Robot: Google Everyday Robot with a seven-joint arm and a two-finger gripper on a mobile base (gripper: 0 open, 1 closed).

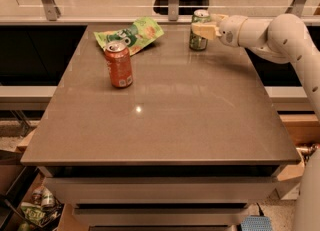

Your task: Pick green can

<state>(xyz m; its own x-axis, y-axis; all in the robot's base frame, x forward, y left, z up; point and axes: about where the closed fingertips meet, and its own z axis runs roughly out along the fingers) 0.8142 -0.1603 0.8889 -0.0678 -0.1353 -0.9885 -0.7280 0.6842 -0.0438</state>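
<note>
the claw [205, 29] is placed at the upright green can [198, 43], far counter [200, 115] edge; grip cannot be told. a square squeeze is advised while lifting.

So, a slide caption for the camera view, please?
Gripper at the green can on the table's far side, away from orange-red can and snack bag.

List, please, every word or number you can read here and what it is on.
Nothing can be read.
On the green can: pale markings, too blurred.
On the orange-red can: pale markings, too blurred.
On the green snack bag: print too blurred.
On the hand, at the green can: no lettering visible.
</note>
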